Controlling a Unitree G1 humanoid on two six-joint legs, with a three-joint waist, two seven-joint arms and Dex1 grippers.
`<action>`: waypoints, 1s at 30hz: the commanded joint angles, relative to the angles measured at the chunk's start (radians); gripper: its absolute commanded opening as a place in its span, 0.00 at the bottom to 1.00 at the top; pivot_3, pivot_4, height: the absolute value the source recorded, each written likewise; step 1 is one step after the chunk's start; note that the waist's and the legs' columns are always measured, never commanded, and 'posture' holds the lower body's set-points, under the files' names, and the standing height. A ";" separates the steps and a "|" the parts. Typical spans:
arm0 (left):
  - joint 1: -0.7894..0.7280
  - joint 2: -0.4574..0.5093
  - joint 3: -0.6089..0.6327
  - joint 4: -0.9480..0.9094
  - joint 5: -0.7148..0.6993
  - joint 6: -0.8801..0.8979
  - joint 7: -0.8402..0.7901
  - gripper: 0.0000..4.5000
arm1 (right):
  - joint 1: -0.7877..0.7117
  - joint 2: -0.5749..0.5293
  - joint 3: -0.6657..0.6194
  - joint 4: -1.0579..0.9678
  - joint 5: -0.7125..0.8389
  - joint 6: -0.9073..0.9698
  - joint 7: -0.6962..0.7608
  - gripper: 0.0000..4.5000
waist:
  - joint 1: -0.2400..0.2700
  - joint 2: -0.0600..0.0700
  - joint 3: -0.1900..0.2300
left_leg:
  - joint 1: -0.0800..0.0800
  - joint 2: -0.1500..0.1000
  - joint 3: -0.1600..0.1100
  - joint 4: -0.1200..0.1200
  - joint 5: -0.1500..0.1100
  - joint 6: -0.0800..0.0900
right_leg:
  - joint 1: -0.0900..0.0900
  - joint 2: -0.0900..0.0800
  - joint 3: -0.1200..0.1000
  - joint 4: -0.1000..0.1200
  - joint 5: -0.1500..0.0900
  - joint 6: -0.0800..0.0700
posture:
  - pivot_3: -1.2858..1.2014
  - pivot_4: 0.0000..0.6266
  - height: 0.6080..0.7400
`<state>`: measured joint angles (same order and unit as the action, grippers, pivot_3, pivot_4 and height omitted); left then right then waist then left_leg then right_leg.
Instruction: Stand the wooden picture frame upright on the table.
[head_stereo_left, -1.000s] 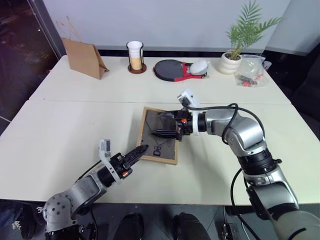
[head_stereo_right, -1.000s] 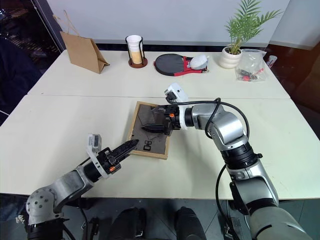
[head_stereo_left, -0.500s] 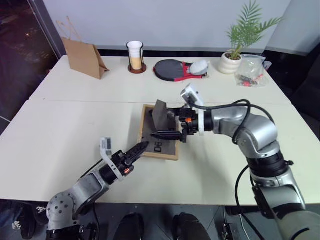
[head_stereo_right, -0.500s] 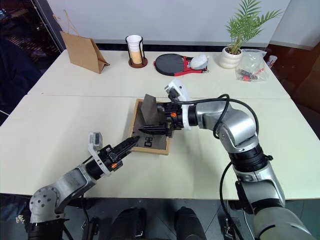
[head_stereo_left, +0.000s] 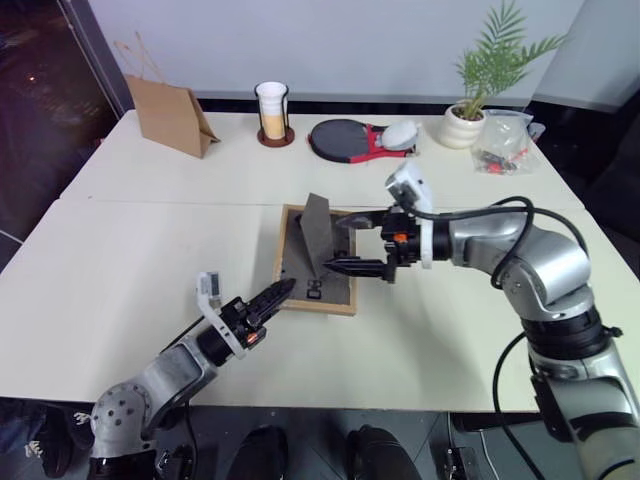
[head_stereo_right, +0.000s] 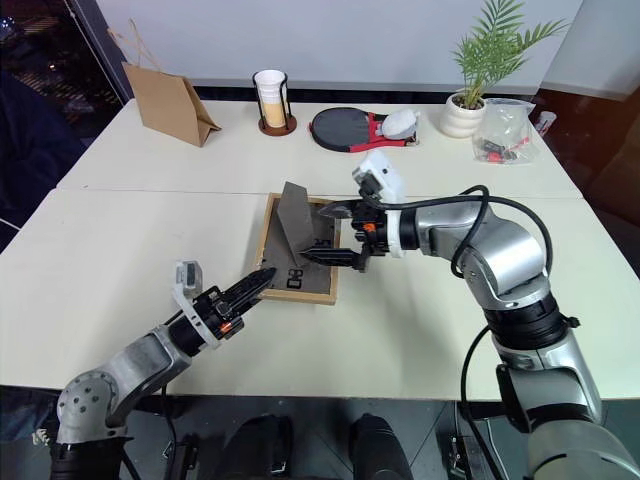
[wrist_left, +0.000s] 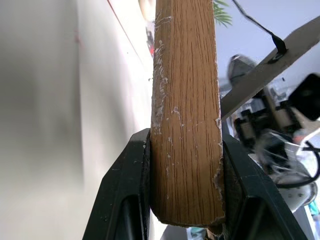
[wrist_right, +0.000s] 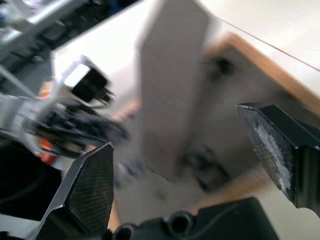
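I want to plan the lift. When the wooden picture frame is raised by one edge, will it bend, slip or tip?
Probably stiff: the wooden picture frame has solid wood rails. It may pivot, since the left gripper pinches only one edge. Its fold-out stand is already raised, so once upright on the table it should resist tipping backward.

Head views: bright, even overhead light; soft short shadows on the cream surface (head_stereo_left: 150, 250) | dark window at far left, faint reflections | left wrist view: wooden picture frame (wrist_left: 186, 115) edge sharp, background washed out and defocused | right wrist view: heavy motion blur, black fingertips (wrist_right: 90, 192) clearer.
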<state>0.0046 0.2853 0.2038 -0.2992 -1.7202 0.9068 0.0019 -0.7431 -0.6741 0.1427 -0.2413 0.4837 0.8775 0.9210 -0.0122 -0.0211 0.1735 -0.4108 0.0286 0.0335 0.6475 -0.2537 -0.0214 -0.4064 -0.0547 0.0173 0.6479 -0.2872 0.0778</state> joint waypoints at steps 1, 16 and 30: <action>0.011 0.013 -0.006 -0.055 -0.046 -0.011 -0.030 0.24 | -0.003 -0.078 -0.059 0.034 -0.072 -0.167 0.033 0.99 | 0.000 0.000 0.000 | 0.000 0.000 0.000 0.000 0.000 0.000 | 0.000 0.000 0.000 0.000 0.000 0.000 | 0.52 0.24 1.00; 0.073 0.077 -0.010 -0.005 0.025 0.003 -0.213 0.24 | -0.200 0.069 -0.303 0.628 0.226 0.446 -0.004 0.99 | -0.003 0.001 0.001 | 0.000 0.002 0.001 0.000 0.000 0.000 | -0.001 0.003 0.002 -0.001 0.000 -0.004 | 0.52 0.24 1.00; 0.048 0.045 -0.032 -0.043 0.024 -0.025 -0.171 0.24 | -0.247 0.218 -0.216 0.706 0.215 0.533 -0.024 0.99 | -0.003 0.001 0.001 | -0.015 0.002 0.001 0.001 0.000 0.000 | -0.015 0.001 0.001 0.000 0.003 0.001 | 0.52 0.24 1.00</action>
<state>0.0632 0.3375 0.1726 -0.2857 -1.6657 0.8989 -0.1728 -0.9776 -0.4558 -0.0742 0.5027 0.6893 1.4188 0.8900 -0.0149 -0.0197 0.1740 -0.4262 0.0303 0.0349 0.6480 -0.2537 -0.0213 -0.4212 -0.0532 0.0180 0.6479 -0.2844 0.0786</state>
